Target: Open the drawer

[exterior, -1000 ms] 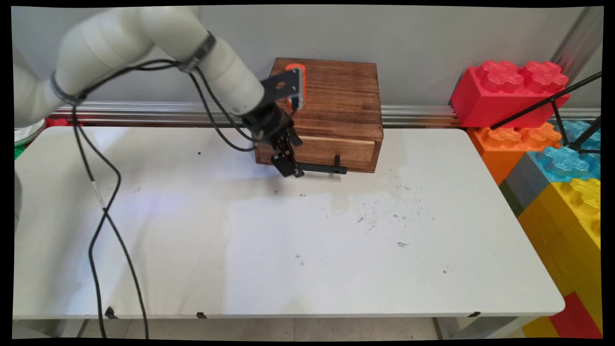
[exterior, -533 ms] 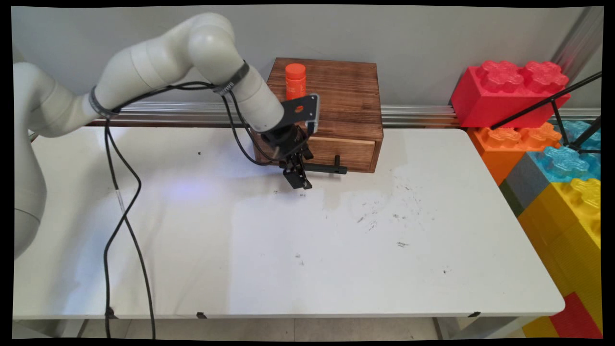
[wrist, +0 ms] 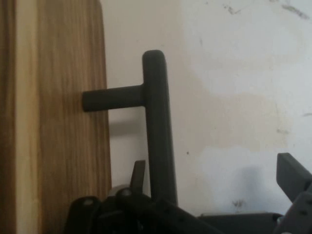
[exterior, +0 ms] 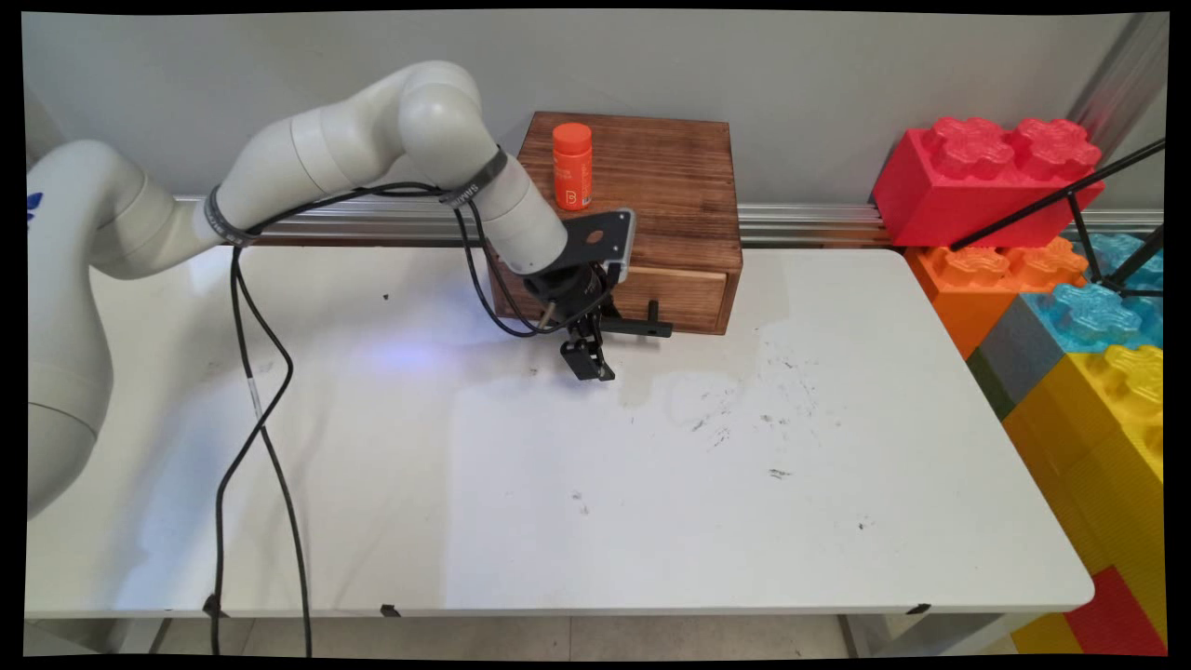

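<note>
Gripper hangs low over the table, directly in front of the wooden drawer box. Jaws are spread apart and hold nothing. In the hand view, the black handle stands between the two fingers, one finger well clear of it. Handle projects from the drawer front. Orange bottle stands upright on the box top.

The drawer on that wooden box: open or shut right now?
Shut. The drawer front sits flush with the wooden box, no gap showing. The gripper is at its black handle, which lies between the open fingers.
</note>
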You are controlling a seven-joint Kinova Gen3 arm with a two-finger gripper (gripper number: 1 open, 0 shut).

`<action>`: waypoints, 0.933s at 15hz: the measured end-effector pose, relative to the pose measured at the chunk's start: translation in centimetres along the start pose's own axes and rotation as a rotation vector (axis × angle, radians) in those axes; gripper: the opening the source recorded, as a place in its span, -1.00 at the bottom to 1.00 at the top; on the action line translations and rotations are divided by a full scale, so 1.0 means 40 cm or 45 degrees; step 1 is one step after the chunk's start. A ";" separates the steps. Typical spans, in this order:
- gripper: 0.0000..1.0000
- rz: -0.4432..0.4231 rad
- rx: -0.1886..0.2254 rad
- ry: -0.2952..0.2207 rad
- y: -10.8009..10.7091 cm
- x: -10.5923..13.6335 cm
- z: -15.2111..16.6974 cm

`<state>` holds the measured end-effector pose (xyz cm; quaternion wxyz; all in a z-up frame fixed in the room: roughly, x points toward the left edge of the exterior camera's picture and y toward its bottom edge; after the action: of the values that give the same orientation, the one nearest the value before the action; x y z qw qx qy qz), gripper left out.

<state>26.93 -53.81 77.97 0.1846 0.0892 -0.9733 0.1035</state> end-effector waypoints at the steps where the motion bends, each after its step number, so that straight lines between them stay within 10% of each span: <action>1: 1.00 0.009 -0.001 -0.001 0.001 -0.001 0.006; 14: 1.00 0.035 -0.027 -0.007 0.044 0.001 0.049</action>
<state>25.87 -52.60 75.90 0.1816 0.0741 -0.9759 0.0956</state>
